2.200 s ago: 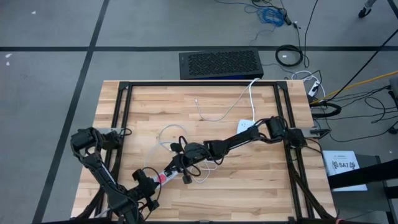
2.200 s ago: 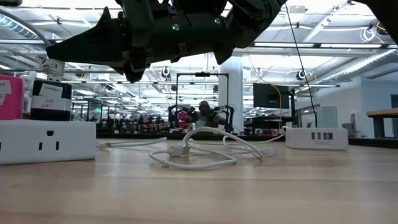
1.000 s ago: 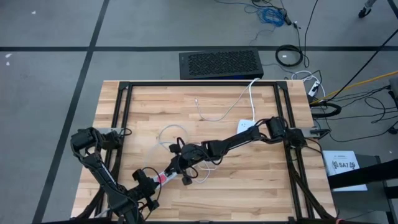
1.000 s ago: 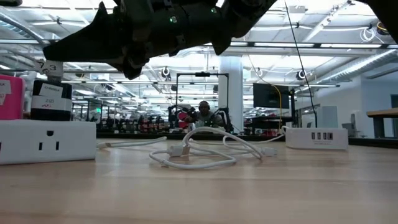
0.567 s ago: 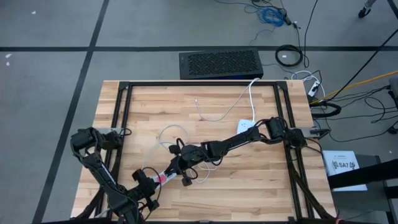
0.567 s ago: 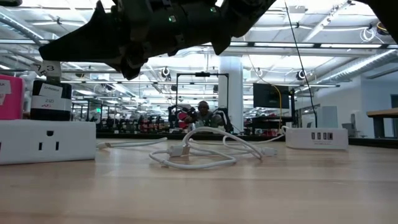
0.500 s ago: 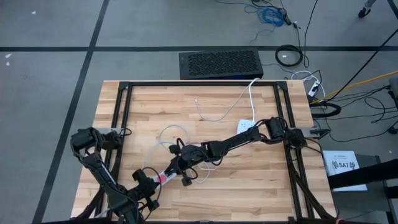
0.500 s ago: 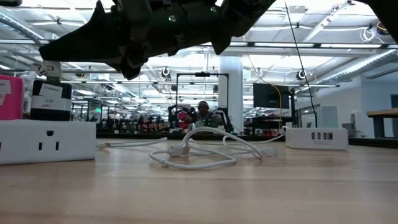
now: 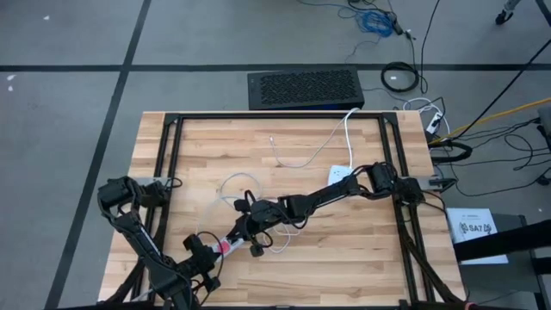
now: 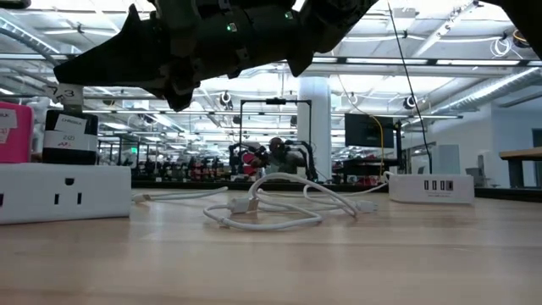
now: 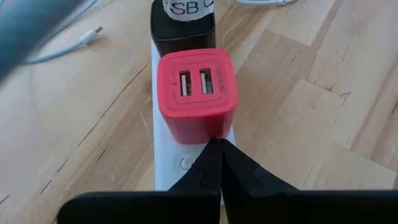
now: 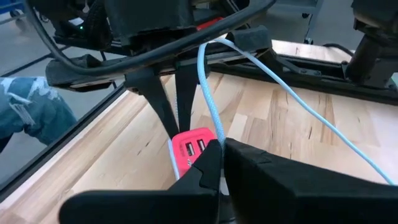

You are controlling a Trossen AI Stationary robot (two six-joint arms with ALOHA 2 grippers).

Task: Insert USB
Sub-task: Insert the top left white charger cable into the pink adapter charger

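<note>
**Figure. USB cable carried to the charger; insertion not yet made.**

The right gripper, closed on the pale blue USB cable, was at the labelled plug on top of the black adapter, next to the red charger plugged into the white power strip on the worktop. Both charger ports appeared empty, so alignment and insertion remained. The left gripper, closed and empty, sat just beside the charger.

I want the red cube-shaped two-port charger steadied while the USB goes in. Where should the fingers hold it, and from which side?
Pinch the red cube-shaped charger by the two flat walls facing across the white power strip, coming from above. The black adapter crowds another wall, and the port face on top must stay clear for the white cable.
</note>
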